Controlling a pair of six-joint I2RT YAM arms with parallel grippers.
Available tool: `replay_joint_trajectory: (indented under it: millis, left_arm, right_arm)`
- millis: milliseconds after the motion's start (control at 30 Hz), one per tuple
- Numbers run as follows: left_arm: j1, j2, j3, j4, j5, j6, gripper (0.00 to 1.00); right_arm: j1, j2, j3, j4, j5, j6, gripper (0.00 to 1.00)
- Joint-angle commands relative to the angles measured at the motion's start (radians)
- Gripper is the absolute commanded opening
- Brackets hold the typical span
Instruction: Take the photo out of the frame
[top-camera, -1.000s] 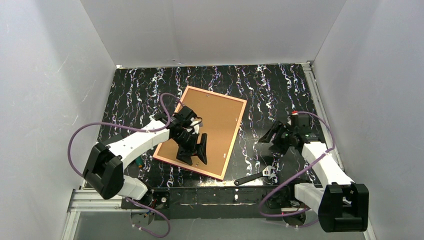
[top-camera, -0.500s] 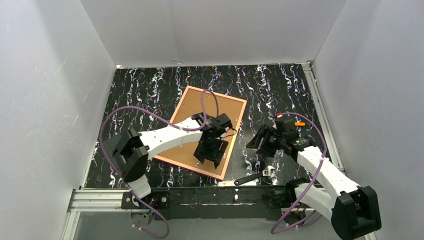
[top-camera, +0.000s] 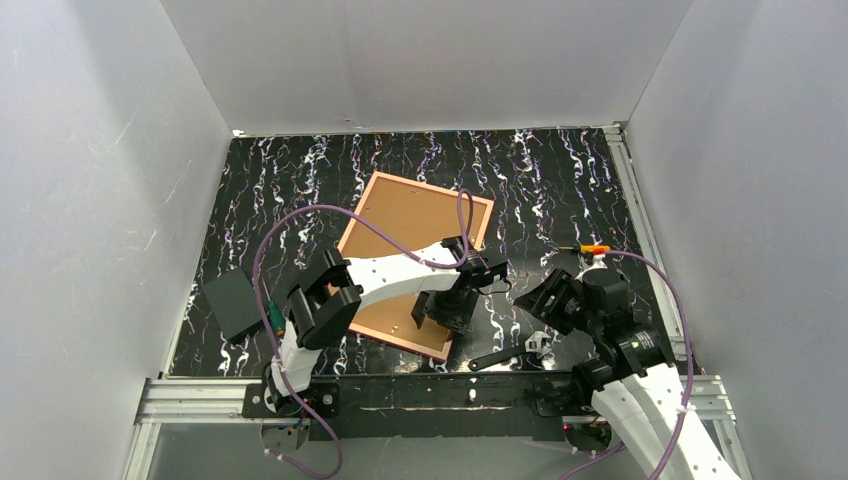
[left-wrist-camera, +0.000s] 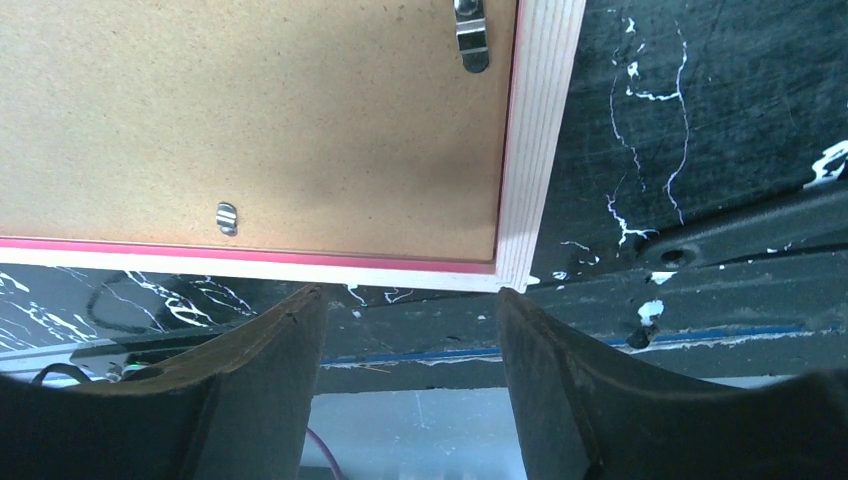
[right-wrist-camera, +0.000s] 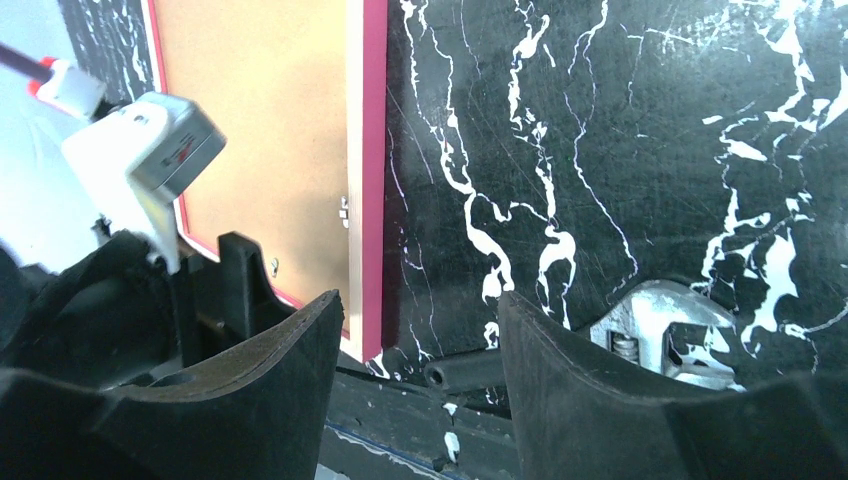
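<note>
Frame: the frame (top-camera: 410, 215) lies flat and face down on the marbled black table (top-camera: 560, 180), skewed, with one corner towards you. You see its brown back panel (left-wrist-camera: 270, 120) and the pink-red border (right-wrist-camera: 374, 150).
Photo: you cannot see it; only the back panel shows.
Clips: two small metal turn clips (left-wrist-camera: 470, 35) (left-wrist-camera: 227, 217) sit on the panel near the near-right corner. Another shows on the right edge (right-wrist-camera: 344, 210).
Left gripper: your left gripper (top-camera: 442, 316) hangs over the frame's near-right corner. Its fingers stand well apart with nothing between them (left-wrist-camera: 405, 300). The corner lies just beyond the fingertips.
Right gripper: your right gripper (top-camera: 532, 292) is over bare table just right of the frame. Its fingers are spread and hold nothing (right-wrist-camera: 420, 310).
Wrench: an adjustable wrench (top-camera: 510, 352) lies on the table near the front rail, its jaw end (right-wrist-camera: 660, 325) near your right fingertips.
Writing: a grey box (right-wrist-camera: 165, 150) on the left arm carries a small red-printed label, too small to read.
Other items: a flat black rectangle (top-camera: 232, 305) and a green-and-orange tool (top-camera: 274, 320) lie at the table's left.
</note>
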Motion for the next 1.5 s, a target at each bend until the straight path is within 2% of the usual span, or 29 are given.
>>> replay_joint_trajectory:
  millis: [0, 300, 467, 533, 767, 833, 867, 900, 1000, 1100, 1167, 1333, 1467]
  left_arm:
    - [-0.015, 0.040, 0.035, -0.128, -0.026, -0.051, 0.62]
    - [-0.041, 0.123, 0.059, -0.111, -0.020, -0.112, 0.58]
    - [-0.041, 0.138, 0.051, -0.117, -0.032, -0.122, 0.44]
    - [-0.041, 0.140, 0.048, -0.121, -0.046, -0.131, 0.42]
    - [-0.041, 0.140, 0.048, -0.123, -0.050, -0.140, 0.16]
    - [-0.039, 0.129, 0.064, -0.125, -0.034, -0.121, 0.03]
    - [-0.039, 0.114, 0.073, -0.127, -0.015, -0.106, 0.00]
    - [-0.036, 0.091, 0.075, -0.125, 0.011, -0.097, 0.00]
    - [-0.028, -0.026, 0.038, -0.092, 0.094, -0.087, 0.00]
    - [-0.016, -0.114, 0.009, -0.084, 0.159, -0.087, 0.00]
    - [-0.006, -0.163, -0.007, -0.071, 0.200, -0.087, 0.00]
    - [0.001, -0.218, -0.011, -0.067, 0.209, -0.059, 0.00]
    - [0.012, -0.241, -0.011, -0.065, 0.229, -0.043, 0.00]
  right_arm:
    - [0.003, -0.084, 0.002, -0.087, 0.039, 0.010, 0.65]
    - [0.003, -0.136, -0.005, -0.167, 0.039, -0.015, 0.65]
    - [0.003, -0.140, -0.004, -0.166, 0.039, -0.021, 0.65]
    - [0.002, -0.131, -0.002, -0.165, 0.041, -0.025, 0.65]
    - [0.004, -0.095, -0.007, -0.159, 0.041, -0.030, 0.65]
    - [0.003, -0.074, -0.024, -0.125, 0.014, -0.032, 0.66]
    - [0.003, -0.053, -0.035, -0.099, -0.019, -0.032, 0.67]
    - [0.003, -0.035, -0.046, -0.068, -0.054, -0.031, 0.70]
    - [0.003, 0.035, -0.054, 0.044, -0.124, -0.011, 0.89]
    - [-0.006, 0.173, 0.001, 0.173, -0.182, 0.018, 0.98]
    - [-0.061, 0.330, 0.050, 0.267, -0.260, 0.025, 0.98]
    - [-0.193, 0.483, 0.115, 0.378, -0.414, 0.022, 0.98]
    - [-0.191, 0.595, 0.211, 0.435, -0.482, -0.011, 0.98]
